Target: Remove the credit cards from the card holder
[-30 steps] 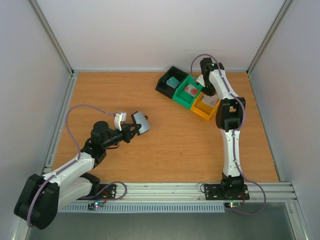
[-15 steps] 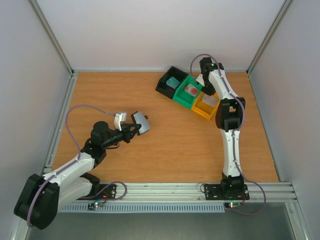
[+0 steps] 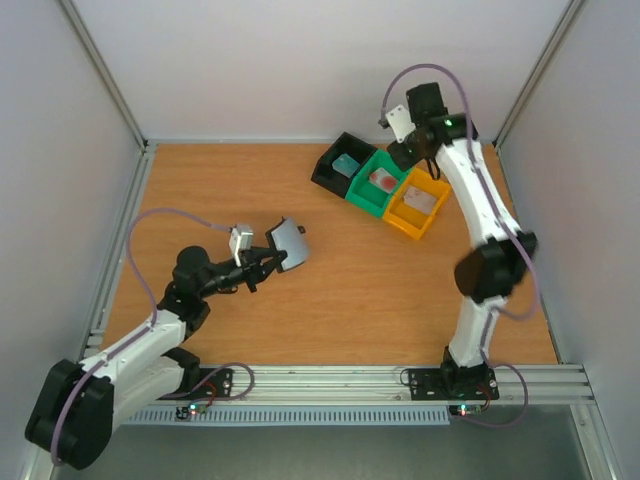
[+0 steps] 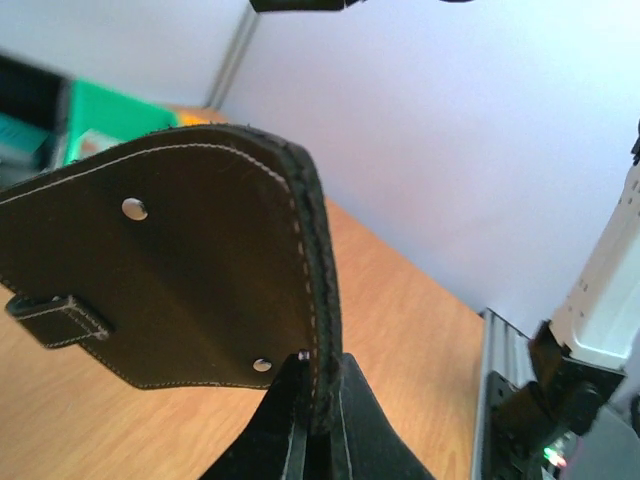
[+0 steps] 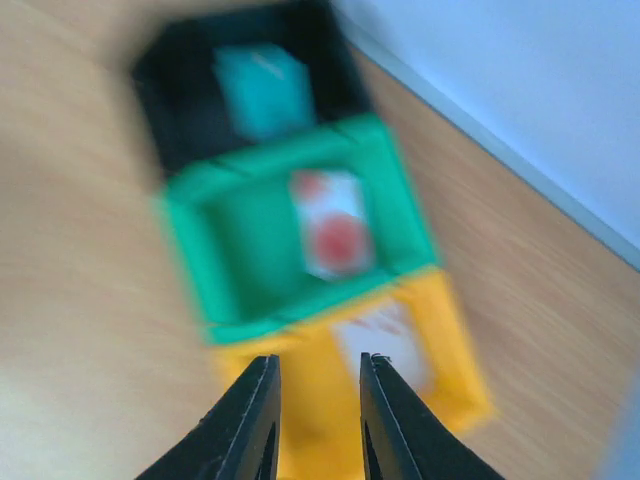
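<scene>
the left claw (image 4: 315, 400) is pressed together on one lower edge of the card holder (image 4: 180, 290), which it holds up off the surface (image 3: 330, 290), well apart from the trays. only a narrow strip of leather sits between the fingers, so the likeliest trouble is the holder twisting or slipping out during any quick swing and dropping flat. the wrist view shows only the dark outer side with its snaps and tab, so whether a card remains inside cannot be told; if one does, tilting the open side down could spill it somewhere unplanned. the right claw (image 5: 315, 410) is spread a little with nothing between its fingers, hanging above the row of trays. a teal card (image 3: 347, 163) lies in the black tray (image 3: 328, 175), a red-and-white card (image 3: 382, 180) in the green tray (image 3: 364, 197), and a whitish card (image 3: 426, 200) in the orange tray (image 3: 404, 222). that view is blurred, which suggests fast motion; a low pass could clip a tray wall, shove the row, or flick a card out.
</scene>
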